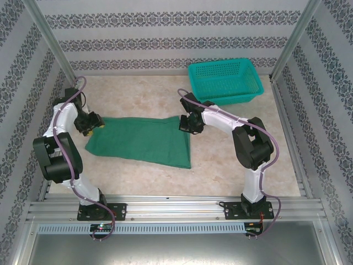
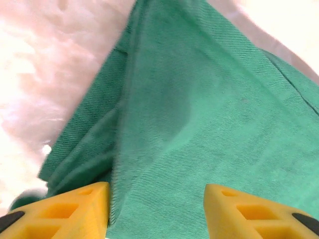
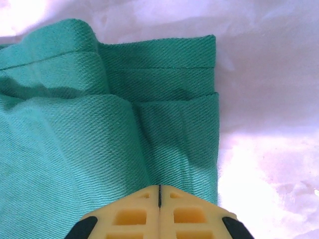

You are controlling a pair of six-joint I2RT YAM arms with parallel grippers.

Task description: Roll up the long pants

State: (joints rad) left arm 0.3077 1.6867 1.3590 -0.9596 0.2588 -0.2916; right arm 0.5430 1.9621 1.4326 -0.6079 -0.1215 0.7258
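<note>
Currently both arms bent low over tabletop [image 1: 231, 165]. Left fingers [image 1: 94, 125] parted above left end of long pants [image 1: 143, 141], gripping nothing. Right fingers [image 3: 159, 206] pressed together over right hem; hold on cloth unclear. Pants flat, mid-tabletop.

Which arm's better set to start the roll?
Left, likely: left gripper is open, straddling the left end of the long pants, ready to pinch. Right gripper is shut on the far right corner.

No legible text or markings anywhere
</note>
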